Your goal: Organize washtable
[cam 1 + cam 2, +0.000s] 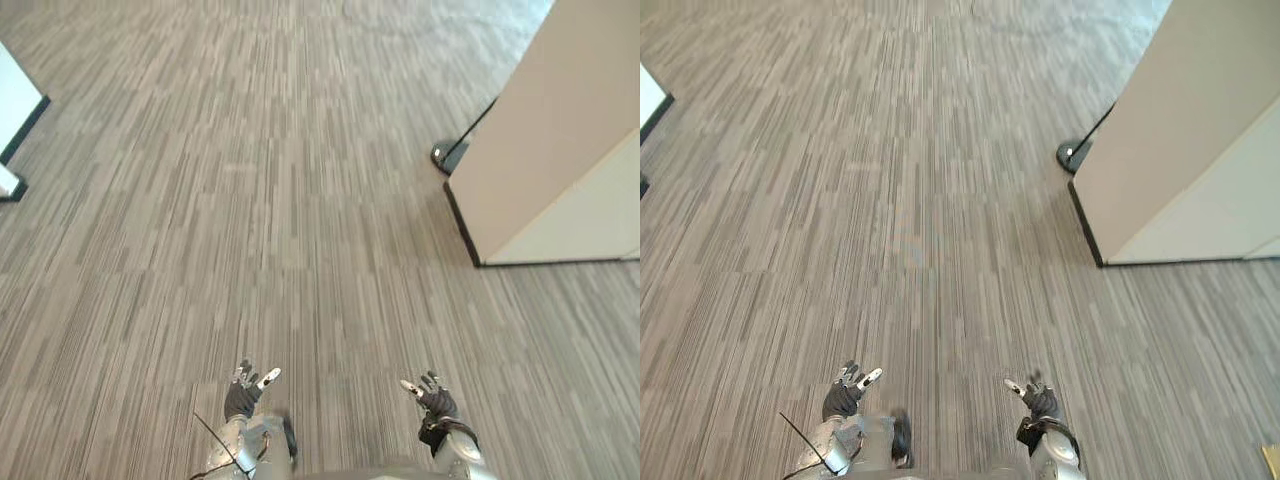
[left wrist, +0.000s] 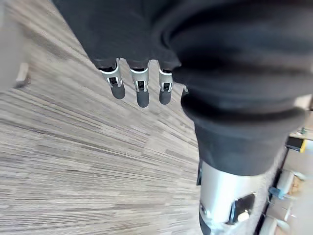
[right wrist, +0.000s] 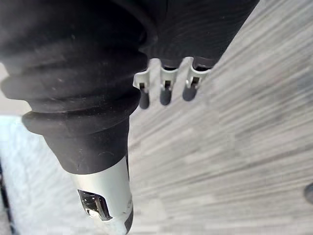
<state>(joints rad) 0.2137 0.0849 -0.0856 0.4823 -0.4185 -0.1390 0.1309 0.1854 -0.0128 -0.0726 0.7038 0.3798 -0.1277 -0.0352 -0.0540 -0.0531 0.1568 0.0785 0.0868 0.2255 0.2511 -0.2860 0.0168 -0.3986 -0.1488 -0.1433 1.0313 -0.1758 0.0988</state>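
The left hand (image 1: 243, 395) and right hand (image 1: 433, 398) hang low, well apart, their fingers (image 2: 142, 93) relaxed and spread, holding nothing. Grey striped carpet floor (image 1: 300, 200) lies under and ahead of both. Well ahead of the right hand stands a beige partition (image 1: 550, 150), with a black base (image 1: 447, 155) just beside it.

Striped grey carpet (image 1: 300, 200), a beige partition (image 1: 560, 130) (black foot (image 1: 448, 156) beside it) at right.
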